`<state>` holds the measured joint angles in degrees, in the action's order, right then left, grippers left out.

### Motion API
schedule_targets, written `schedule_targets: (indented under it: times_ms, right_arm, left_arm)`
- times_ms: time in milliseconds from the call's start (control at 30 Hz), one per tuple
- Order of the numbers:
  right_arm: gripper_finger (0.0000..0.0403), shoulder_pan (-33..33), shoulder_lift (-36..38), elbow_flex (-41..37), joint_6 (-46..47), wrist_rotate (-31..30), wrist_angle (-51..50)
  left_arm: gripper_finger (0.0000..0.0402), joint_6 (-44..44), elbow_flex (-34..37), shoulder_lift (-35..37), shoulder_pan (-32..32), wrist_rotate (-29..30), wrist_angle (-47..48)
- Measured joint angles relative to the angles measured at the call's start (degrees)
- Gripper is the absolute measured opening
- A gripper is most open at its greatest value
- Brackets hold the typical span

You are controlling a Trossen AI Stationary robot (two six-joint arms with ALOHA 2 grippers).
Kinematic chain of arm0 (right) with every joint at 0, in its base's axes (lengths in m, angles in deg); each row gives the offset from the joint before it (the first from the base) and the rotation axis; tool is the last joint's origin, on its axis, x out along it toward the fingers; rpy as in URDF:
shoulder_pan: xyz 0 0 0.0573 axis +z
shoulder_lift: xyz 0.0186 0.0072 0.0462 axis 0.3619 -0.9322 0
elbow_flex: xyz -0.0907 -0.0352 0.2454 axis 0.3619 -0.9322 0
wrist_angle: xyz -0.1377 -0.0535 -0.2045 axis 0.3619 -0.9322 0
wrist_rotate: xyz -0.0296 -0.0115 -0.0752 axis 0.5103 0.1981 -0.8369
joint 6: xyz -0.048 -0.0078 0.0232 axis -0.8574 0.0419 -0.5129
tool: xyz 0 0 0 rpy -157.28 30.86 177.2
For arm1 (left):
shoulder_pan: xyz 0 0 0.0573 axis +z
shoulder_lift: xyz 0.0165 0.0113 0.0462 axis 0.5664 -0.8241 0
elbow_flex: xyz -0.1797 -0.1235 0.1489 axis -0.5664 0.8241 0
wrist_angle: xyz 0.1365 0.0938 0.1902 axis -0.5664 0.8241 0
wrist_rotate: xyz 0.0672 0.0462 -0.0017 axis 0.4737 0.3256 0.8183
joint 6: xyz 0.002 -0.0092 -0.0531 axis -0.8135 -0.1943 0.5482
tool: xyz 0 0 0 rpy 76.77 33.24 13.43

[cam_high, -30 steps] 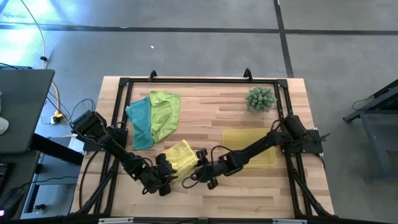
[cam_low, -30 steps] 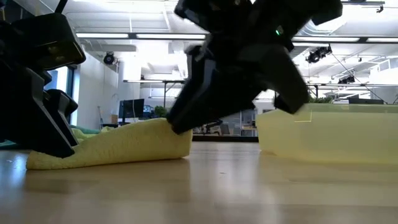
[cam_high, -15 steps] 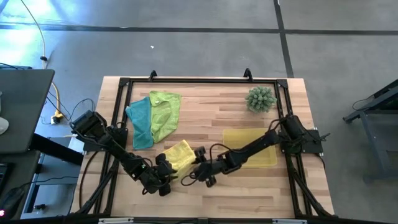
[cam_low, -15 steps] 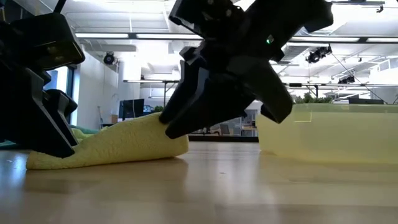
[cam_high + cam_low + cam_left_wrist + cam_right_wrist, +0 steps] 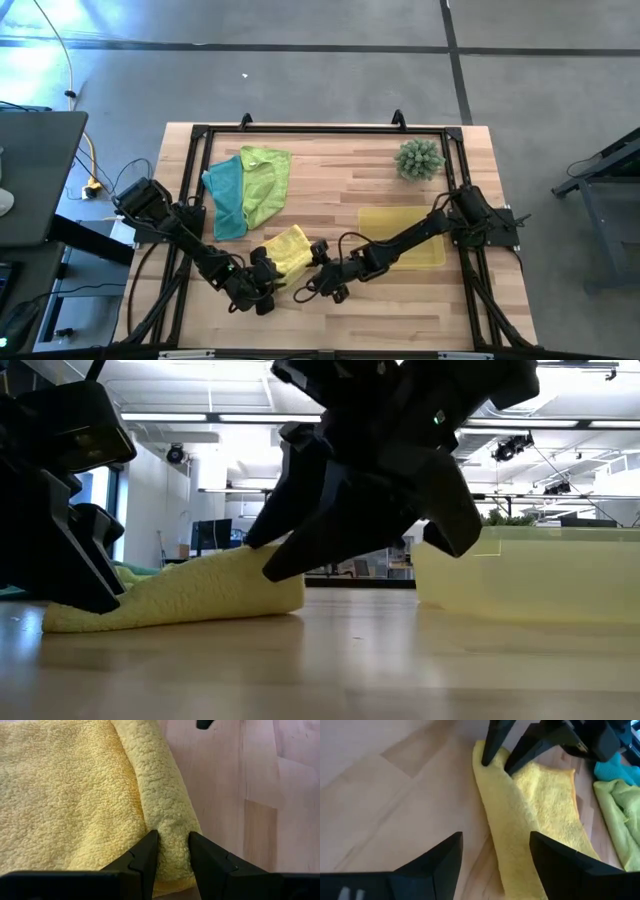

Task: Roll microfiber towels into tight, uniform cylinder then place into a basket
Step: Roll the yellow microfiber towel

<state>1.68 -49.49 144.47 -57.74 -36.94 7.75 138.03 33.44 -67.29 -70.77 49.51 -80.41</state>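
**Right pincer let go; the roll lay straight ahead of it**

Now the yellow towel (image 5: 288,249) lay near the front of the desk (image 5: 330,170), partly rolled: one edge was turned over into a thick fold (image 5: 505,825) while the remainder (image 5: 65,795) lay flat beside it. The left pincer (image 5: 172,851) pinched one end of that fold between its fingertips (image 5: 145,852), the cloth bulging up between them. The right pincer (image 5: 495,852) stood spread wide and held nothing, hovering just off the other end of the fold.

The fold's long axis ran from the left pincer's grip toward the right pincer, so each arm was nearest its own end. For the right arm, the towel sat directly forward of the spread fingers, between their lines. The basket (image 5: 430,255) waited just right of the towel, under the right arm. The teal towel (image 5: 226,195) and the lime green towel (image 5: 265,178) lay unrolled, well back on the left.
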Motion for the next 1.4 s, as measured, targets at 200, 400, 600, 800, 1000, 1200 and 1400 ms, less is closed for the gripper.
schedule_targets:
  times_ms: [200, 400, 600, 800, 1000, 1200, 1400]
  right_arm:
    - [0.0224, -2.02, -2.21, 0.00, 0.61, 0.28, 0.00]
    - [0.0224, -3.01, -3.76, 0.07, 0.67, -0.02, 0.04]
    - [0.0211, -3.71, -3.76, 0.15, 2.79, 0.72, -1.51]
    - [0.0143, -4.86, -3.82, 0.26, 3.25, 3.02, -3.62]
    - [0.0071, -5.81, -4.17, 0.24, 3.38, 4.72, -3.94]
    - [0.0011, -6.13, -4.52, 0.20, 7.79, 6.79, -4.36]
    - [0.0004, -7.62, -4.50, 0.20, 18.06, 15.67, -5.45]
  left_arm:
    - [0.0104, 0.02, 0.00, 0.00, 0.00, 0.12, -0.04]
    - [0.0104, 0.02, 0.00, 0.00, 0.00, 0.15, -0.07]
    - [0.0104, 0.02, 0.00, 0.00, 0.00, 0.13, -0.09]
    - [0.0104, 0.02, 0.00, 0.00, 0.00, 0.15, -0.40]
    - [0.0104, 0.02, 0.00, 0.00, -0.39, 0.34, -0.61]
    - [0.0104, -2.51, 0.04, 0.91, -0.55, 0.24, -0.56]
    - [0.0104, -3.98, 0.17, 4.34, -0.61, -1.77, 0.64]
